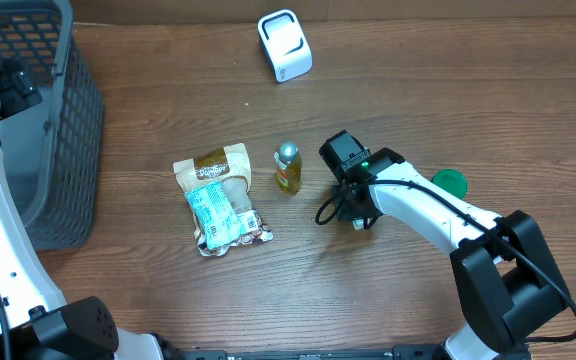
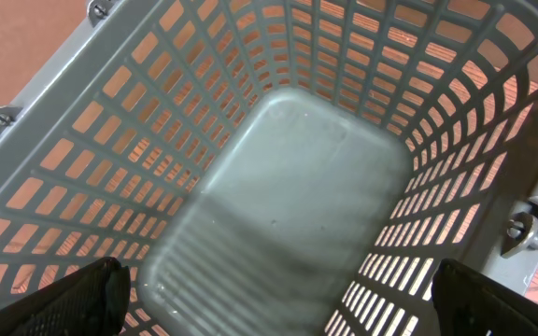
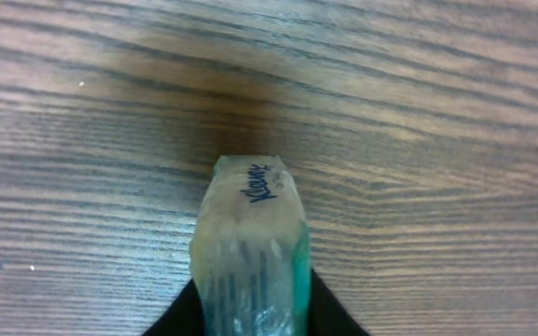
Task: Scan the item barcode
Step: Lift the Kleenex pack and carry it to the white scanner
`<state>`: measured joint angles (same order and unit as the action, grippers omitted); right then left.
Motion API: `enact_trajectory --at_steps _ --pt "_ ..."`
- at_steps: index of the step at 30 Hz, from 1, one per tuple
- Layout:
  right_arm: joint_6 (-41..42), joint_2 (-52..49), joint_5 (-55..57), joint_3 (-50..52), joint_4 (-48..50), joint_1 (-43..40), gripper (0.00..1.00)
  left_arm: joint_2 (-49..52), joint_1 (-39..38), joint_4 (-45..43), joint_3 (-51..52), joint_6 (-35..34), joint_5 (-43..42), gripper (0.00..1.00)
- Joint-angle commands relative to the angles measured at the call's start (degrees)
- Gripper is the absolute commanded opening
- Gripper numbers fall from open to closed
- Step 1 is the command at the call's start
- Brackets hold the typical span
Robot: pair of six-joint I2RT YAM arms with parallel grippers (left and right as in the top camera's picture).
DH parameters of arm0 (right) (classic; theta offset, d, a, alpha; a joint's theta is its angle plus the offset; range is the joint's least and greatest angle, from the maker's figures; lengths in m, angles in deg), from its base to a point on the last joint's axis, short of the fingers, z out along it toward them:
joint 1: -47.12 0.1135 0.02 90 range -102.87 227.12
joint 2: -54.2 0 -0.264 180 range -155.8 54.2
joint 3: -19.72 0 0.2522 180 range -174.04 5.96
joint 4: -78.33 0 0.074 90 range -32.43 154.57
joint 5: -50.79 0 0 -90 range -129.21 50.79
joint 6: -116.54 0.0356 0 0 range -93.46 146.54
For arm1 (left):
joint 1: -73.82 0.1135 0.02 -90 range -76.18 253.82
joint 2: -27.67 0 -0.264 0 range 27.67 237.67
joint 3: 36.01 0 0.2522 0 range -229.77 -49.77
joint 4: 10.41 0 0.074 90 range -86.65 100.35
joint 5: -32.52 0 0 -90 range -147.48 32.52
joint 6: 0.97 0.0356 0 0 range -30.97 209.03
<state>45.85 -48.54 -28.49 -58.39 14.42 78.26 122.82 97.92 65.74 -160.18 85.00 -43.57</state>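
Okay, the right gripper [image 3: 250, 322] has its 2 dark fingers [image 3: 177, 319] clamped on a small clear-wrapped packet [image 3: 250, 233], green down 1 edge, at the bottom of the wrist view over the wooden table [image 3: 437, 112]. Overhead, that spot sits right of centre, with a green disc [image 1: 450, 181] just beyond the arm. Left of it stands a little bottle [image 1: 287, 167], then a snack bag [image 1: 218, 200]. Upper left, the left gripper [image 2: 283, 303] hangs over the grey basket [image 2: 157, 140], fingers wide apart. Top centre sits the white scanner [image 1: 284, 45].
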Motion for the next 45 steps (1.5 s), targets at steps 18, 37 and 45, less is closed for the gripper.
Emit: enact_trajectory --at_steps 18,37,45 --pt "-8.3 -0.1 4.2 -35.4 -25.5 0.0 0.04 0.0 -0.1 0.0 -0.8 1.1 -0.4 1.00" --pt "-15.4 -1.6 4.2 -62.7 -11.8 0.1 0.04 0.0 -0.1 0.0 -0.8 1.1 -0.4 1.00" --pt "-21.2 -6.9 4.3 -62.7 -2.9 0.1 0.04 0.0 -0.1 0.0 -0.8 1.1 -0.4 1.00"
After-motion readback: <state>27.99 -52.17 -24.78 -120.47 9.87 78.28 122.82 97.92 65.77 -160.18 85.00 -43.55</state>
